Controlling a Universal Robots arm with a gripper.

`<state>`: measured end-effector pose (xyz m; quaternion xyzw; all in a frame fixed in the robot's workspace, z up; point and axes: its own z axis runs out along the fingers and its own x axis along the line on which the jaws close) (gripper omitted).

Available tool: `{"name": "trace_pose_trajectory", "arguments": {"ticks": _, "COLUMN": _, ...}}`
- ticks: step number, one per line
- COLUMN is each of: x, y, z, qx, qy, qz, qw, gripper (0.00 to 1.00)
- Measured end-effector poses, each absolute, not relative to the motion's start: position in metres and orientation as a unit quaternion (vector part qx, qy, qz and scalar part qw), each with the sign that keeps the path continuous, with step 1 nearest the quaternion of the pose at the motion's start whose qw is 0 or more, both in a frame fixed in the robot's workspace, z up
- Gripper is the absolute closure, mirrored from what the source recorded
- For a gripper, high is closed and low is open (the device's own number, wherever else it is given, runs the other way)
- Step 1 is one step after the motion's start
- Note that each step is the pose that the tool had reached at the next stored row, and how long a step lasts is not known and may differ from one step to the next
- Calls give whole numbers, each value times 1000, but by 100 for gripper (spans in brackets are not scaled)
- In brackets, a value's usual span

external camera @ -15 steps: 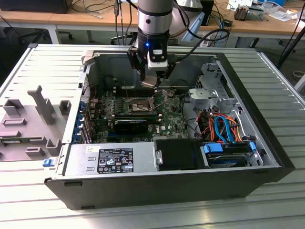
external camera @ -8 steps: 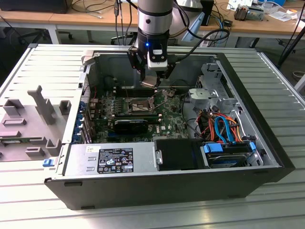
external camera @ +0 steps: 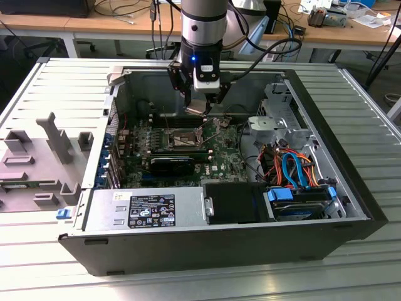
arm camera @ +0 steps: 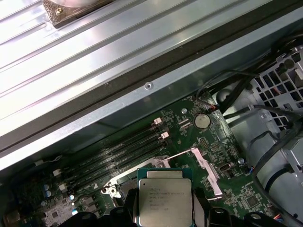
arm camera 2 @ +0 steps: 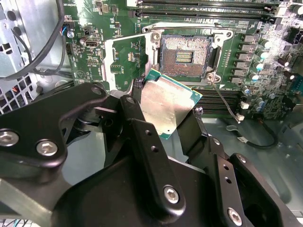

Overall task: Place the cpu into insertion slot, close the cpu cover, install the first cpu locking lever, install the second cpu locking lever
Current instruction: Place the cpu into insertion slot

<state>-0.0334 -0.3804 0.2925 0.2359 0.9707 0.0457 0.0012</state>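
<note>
My gripper (external camera: 197, 105) hangs inside the open computer case and is shut on the cpu (external camera: 196, 108), a small silver-topped square chip. In both wrist views the cpu (arm camera 2: 165, 101) (arm camera: 164, 201) shows a flat face between the black fingers (arm camera 2: 142, 137), tilted and a little above the green motherboard (arm camera 2: 94, 42). The insertion slot (arm camera 2: 185, 53) is a bare dark square recess with a metal rim, just beyond the chip. The cpu cover (arm camera 2: 107, 59) (arm camera: 204, 166) stands swung open beside the slot. A thin wire lever (arm camera 2: 223, 98) lies unlatched along the slot's side.
Long black memory slots (arm camera: 118, 149) run beside the socket. A long black card (external camera: 172, 164) sits in front of it, with the power supply (external camera: 144, 210) nearer still. A drive cage and orange and blue cables (external camera: 294, 166) are at the exterior view's right. Grey fixtures (external camera: 44, 157) lie outside the case.
</note>
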Motion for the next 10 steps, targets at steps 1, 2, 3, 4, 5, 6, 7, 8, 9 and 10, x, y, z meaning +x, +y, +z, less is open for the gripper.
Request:
{"name": "trace_pose_trajectory", "arguments": {"ticks": 1, "x": -33, "y": -380, "z": 292, "qx": 237, "qy": 970, "qz": 46, "qw": 1, "gripper": 45}}
{"name": "trace_pose_trajectory", "arguments": {"ticks": 2, "x": -33, "y": -380, "z": 292, "qx": 238, "qy": 970, "qz": 46, "qw": 1, "gripper": 45}}
{"name": "trace_pose_trajectory", "arguments": {"ticks": 3, "x": -33, "y": -380, "z": 292, "qx": 240, "qy": 970, "qz": 46, "qw": 1, "gripper": 45}}
{"name": "trace_pose_trajectory", "arguments": {"ticks": 4, "x": -33, "y": -380, "z": 292, "qx": 241, "qy": 969, "qz": 46, "qw": 1, "gripper": 45}}
{"name": "trace_pose_trajectory", "arguments": {"ticks": 5, "x": -33, "y": -380, "z": 292, "qx": 242, "qy": 969, "qz": 46, "qw": 1, "gripper": 45}}
{"name": "trace_pose_trajectory", "arguments": {"ticks": 6, "x": -33, "y": -380, "z": 292, "qx": 243, "qy": 969, "qz": 46, "qw": 1, "gripper": 45}}
{"name": "trace_pose_trajectory", "arguments": {"ticks": 7, "x": -33, "y": -380, "z": 292, "qx": 243, "qy": 969, "qz": 46, "qw": 1, "gripper": 45}}
{"name": "trace_pose_trajectory", "arguments": {"ticks": 8, "x": -33, "y": -380, "z": 292, "qx": 244, "qy": 969, "qz": 46, "qw": 2, "gripper": 45}}
{"name": "trace_pose_trajectory", "arguments": {"ticks": 9, "x": -33, "y": -380, "z": 292, "qx": 245, "qy": 968, "qz": 46, "qw": 2, "gripper": 45}}
{"name": "trace_pose_trajectory", "arguments": {"ticks": 10, "x": -33, "y": -380, "z": 292, "qx": 246, "qy": 968, "qz": 46, "qw": 2, "gripper": 45}}
